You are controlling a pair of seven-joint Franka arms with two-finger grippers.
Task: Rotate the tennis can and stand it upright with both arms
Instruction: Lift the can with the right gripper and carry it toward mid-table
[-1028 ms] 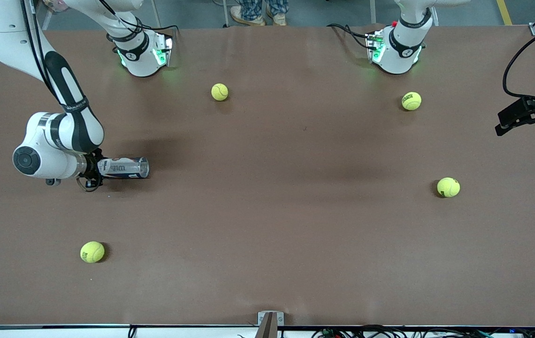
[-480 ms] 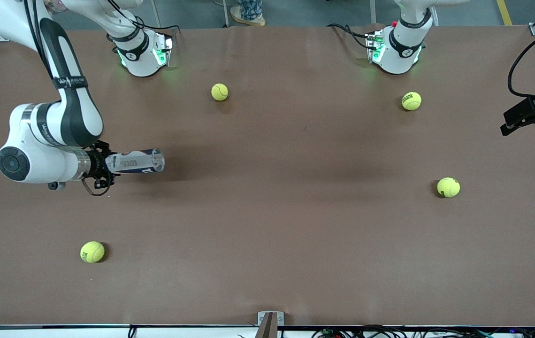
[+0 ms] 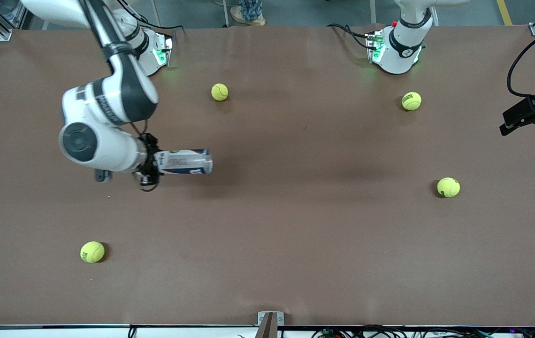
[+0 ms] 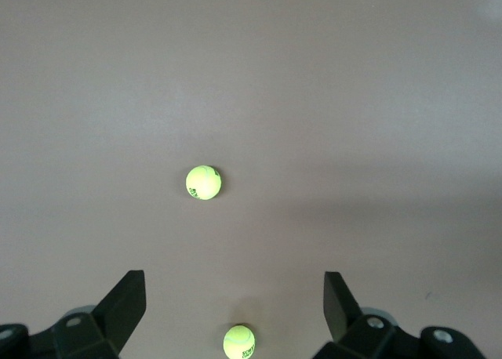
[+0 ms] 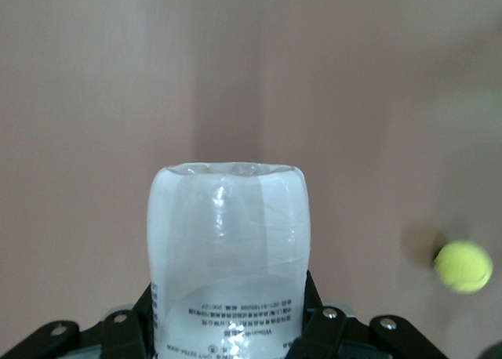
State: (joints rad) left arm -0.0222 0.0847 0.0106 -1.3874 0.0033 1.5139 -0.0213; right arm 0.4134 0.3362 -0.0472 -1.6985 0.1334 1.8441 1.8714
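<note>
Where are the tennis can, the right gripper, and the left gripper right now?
tennis can [image 3: 185,161], front view, middle of its label.
right gripper [image 3: 151,161], front view, fingers shut on the can's end.
left gripper [image 4: 235,312], left wrist view, midway between its open fingers.

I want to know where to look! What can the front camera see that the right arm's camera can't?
Only the front view shows both arms, the open left claw over the table's edge, and four tennis balls. Only the right wrist view shows the tennis can up close, with its small label print. Both show the right claw shut on the can, held sideways above the brown table.
</note>
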